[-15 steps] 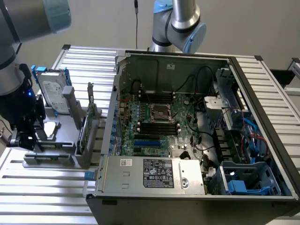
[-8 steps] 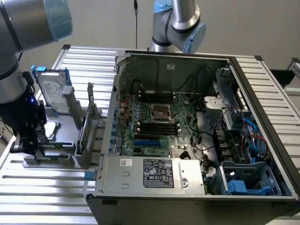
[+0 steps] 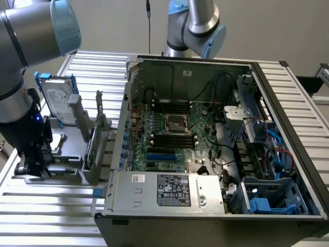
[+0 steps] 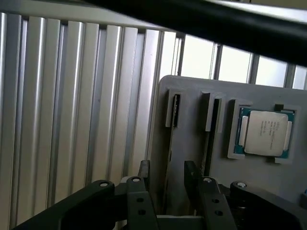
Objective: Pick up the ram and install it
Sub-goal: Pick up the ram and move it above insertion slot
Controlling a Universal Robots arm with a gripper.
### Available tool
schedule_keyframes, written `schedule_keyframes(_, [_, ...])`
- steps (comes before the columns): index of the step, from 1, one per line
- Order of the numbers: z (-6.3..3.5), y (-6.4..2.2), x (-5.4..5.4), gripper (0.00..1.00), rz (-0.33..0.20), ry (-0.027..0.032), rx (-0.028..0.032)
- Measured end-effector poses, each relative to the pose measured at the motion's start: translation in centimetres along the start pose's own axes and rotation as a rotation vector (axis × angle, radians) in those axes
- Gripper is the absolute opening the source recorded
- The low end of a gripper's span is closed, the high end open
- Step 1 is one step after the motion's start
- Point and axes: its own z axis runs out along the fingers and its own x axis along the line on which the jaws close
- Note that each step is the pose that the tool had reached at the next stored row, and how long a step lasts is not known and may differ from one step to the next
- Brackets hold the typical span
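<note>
- The gripper (image 4: 167,168) sits closest in the wrist view. Its 2 fingers (image 4: 144,171) are spread apart with nothing pinched, straddling a narrow slot in the grey holder (image 4: 192,139).
- A bit further along that holder there's the square processor chip (image 4: 265,132), lying flat in its own pocket.
- The slatted metal tabletop (image 4: 57,105) runs under all of it.
- In the exterior view the gripper (image 3: 28,167) is down low at the holder's (image 3: 67,172) end toward the exterior view's left.
- The ram (image 3: 91,148) looks to be standing on its edge in the narrow slot at the gripper's end of the holder. It's between the gripper's open fingers and not installed.
- The hard drive (image 3: 56,98) with blue rails stands upright further back.
- Inside the open case, the black memory slots (image 3: 172,139) sit on both sides of the processor socket (image 3: 175,123).
</note>
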Motion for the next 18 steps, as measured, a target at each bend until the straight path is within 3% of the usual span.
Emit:
schedule_keyframes(7, [1.25,-0.16,0.0,0.42,0.0,-0.002,0.0003])
schedule_keyframes(11, [1.37,-0.17,0.0,0.42,0.012,-0.0055,0.0003])
schedule_keyframes(18, [1.53,-0.17,0.0,0.42,0.089,-0.01,0.0002])
